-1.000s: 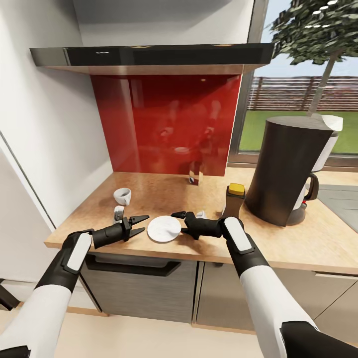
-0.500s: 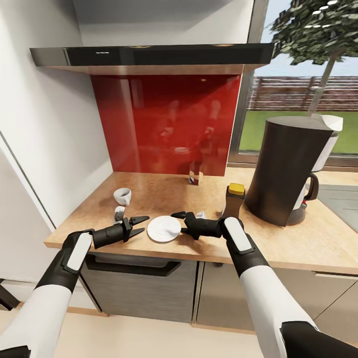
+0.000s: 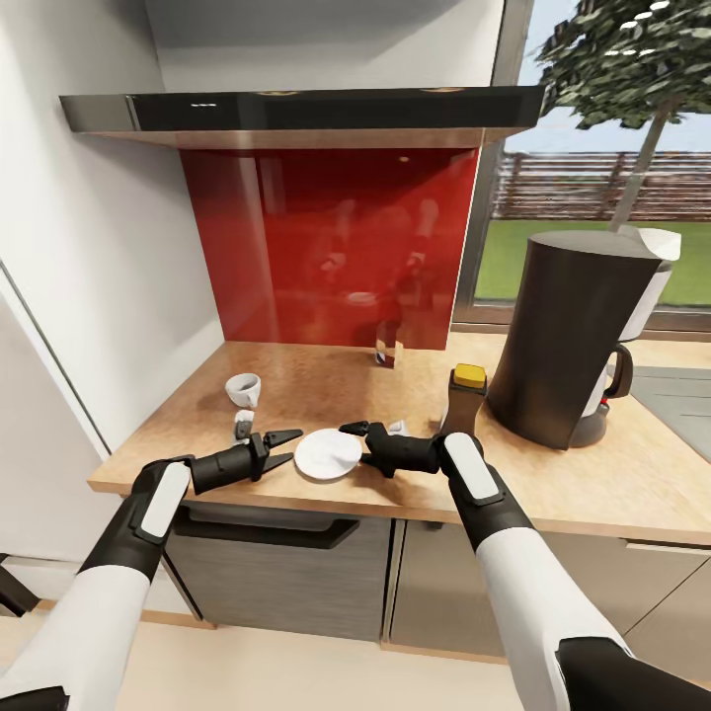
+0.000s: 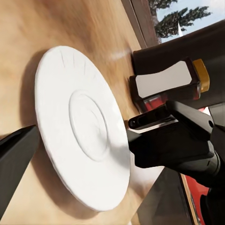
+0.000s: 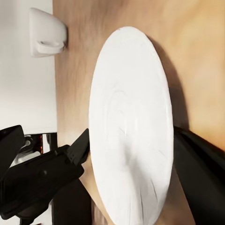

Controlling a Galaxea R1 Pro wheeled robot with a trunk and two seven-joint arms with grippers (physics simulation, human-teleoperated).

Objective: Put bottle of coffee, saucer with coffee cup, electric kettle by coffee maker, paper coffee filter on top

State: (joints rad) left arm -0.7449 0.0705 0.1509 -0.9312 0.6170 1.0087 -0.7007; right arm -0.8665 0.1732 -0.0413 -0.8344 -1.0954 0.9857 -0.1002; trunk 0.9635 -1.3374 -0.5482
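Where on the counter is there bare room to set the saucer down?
Bare wood lies between the coffee cup and the bottle of coffee, back toward the red backsplash, and along the kitchen countertop edge before the coffee maker. It is crowded around the saucer, flanked by both end effectors.

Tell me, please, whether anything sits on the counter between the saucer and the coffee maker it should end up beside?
Yes. The bottle of coffee stands on the kitchen countertop between the saucer and the coffee maker, close against the machine's left side. The right gripper also hovers at the saucer's right edge.
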